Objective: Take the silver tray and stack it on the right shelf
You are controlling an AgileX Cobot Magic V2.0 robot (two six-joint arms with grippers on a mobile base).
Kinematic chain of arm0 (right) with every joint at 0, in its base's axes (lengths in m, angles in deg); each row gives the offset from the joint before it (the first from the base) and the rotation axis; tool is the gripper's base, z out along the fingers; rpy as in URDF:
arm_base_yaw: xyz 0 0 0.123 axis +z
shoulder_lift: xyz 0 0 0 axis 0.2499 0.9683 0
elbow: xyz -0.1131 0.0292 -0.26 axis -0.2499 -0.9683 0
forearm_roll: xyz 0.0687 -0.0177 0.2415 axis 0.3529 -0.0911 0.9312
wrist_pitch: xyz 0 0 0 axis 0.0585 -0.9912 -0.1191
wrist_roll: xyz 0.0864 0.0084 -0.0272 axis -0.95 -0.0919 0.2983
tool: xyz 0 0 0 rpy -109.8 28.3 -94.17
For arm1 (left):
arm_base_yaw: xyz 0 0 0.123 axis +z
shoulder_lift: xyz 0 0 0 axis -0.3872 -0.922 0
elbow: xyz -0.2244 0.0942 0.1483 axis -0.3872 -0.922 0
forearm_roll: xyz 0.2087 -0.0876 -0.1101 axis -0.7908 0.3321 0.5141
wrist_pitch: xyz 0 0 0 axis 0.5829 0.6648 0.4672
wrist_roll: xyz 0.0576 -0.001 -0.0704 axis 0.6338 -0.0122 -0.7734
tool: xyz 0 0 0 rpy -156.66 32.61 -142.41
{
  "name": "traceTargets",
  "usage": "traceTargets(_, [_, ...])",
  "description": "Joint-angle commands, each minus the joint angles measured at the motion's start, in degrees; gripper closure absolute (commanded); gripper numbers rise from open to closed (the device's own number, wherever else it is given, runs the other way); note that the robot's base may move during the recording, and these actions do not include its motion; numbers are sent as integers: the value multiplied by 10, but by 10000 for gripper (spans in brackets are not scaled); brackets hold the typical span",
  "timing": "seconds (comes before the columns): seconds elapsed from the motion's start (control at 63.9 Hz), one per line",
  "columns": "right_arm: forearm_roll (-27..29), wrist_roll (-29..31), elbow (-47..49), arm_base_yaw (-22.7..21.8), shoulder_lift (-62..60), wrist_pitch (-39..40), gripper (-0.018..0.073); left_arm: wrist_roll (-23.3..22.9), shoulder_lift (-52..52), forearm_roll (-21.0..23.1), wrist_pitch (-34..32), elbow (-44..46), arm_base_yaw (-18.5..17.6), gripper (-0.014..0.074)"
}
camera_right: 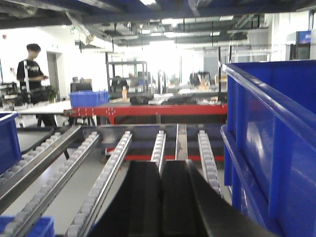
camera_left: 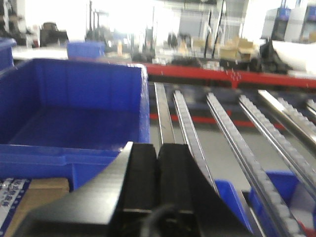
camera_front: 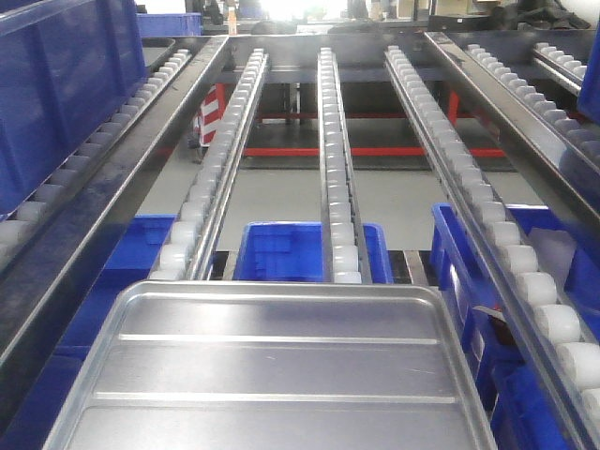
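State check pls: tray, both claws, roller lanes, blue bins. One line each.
silver tray: flat, right side up, empty, far rim at the lanes' near ends.
left claw: shut, holding nothing.
right claw: shut, holding nothing.
roller lanes: middle three bare.
big blue bin: open-topped, empty.
lower blue bin: beneath the lanes, visible part empty.

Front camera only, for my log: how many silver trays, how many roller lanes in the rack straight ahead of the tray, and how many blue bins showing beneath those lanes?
silver tray: 1
roller lanes: 3
blue bins: at least 3; those on the right are partly hidden by a lane
Total: at least 7
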Motion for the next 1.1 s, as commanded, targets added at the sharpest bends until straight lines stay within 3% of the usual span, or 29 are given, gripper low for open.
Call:
traceTargets(0.0, [1,6,51,-3,58,-4,511,-4,-60,26,31,73,-1,688])
traceTargets(0.188, [1,6,76,18,130,-48,470,-4,-165,41,64,113,-1,687])
traceTargets(0.282, [1,6,77,38,150,-73,352,8,-201,73,74,114,-1,686])
traceTargets(0.375, [1,6,77,54,166,-96,228,72,-235,126,112,116,-1,673])
traceTargets(0.469, [1,6,78,68,178,-109,157,136,-263,191,154,116,-1,541])
traceTargets(0.579, [3,6,86,88,193,-133,151,148,-287,231,170,116,-1,333])
traceTargets(0.688, [34,6,106,118,221,-180,143,155,-302,239,175,124,-5,301])
traceTargets(0.735, [63,6,118,137,238,-204,106,161,-312,240,174,131,-32,301])
traceTargets(0.845, [128,6,138,181,285,-224,23,166,-346,246,173,153,-137,301])
traceTargets(0.986, [137,6,140,221,332,-175,21,169,-396,268,153,173,-275,302])
traceTargets(1.079, [140,6,143,227,360,-157,21,176,-426,264,149,172,-326,301])
